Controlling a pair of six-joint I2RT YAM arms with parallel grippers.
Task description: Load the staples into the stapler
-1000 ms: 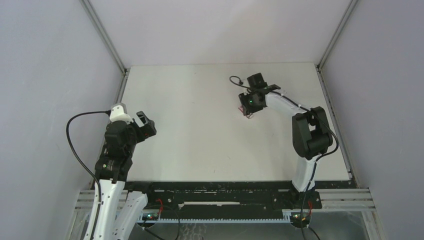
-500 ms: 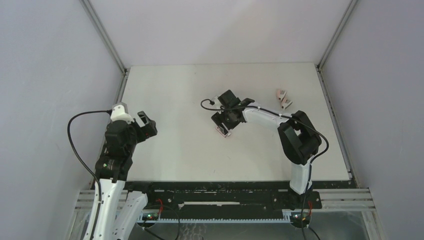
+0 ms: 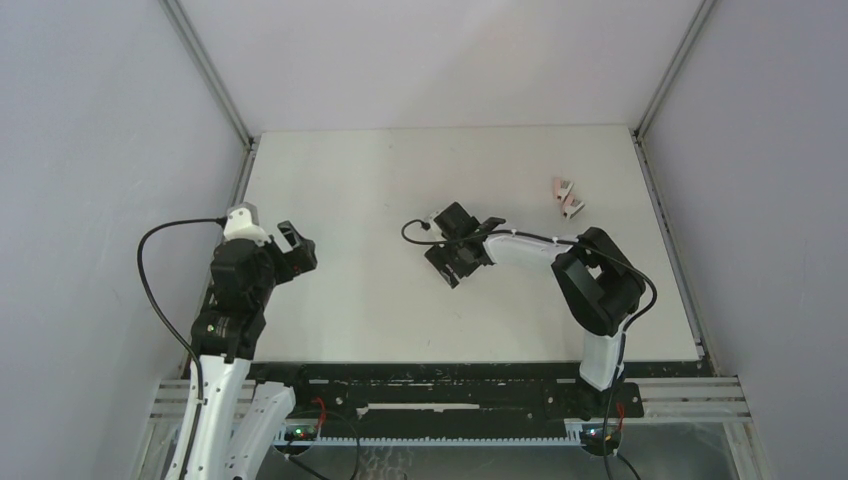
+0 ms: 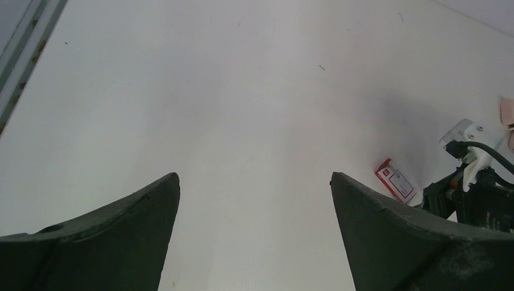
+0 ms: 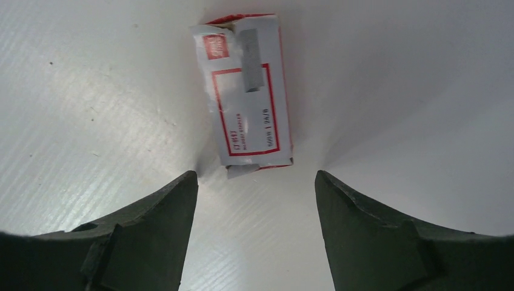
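The staples box, small and flat with a red-framed label, lies on the white table. A short grey strip of staples rests on its top face. My right gripper is open, its fingertips just short of the box's near end and touching nothing. In the top view the right gripper is at the table's middle and hides the box. Two pink mini staplers lie at the back right. My left gripper is open and empty at the left; its view shows the box far right.
The enclosure's grey walls and metal frame posts border the table on three sides. The right arm's elbow stands right of centre, with its cable looped beside the wrist.
My right arm swung from the back right toward the table's middle with the box at its jaws; the jaws now stand open just short of the box. The staplers came into view. The left arm barely moved.
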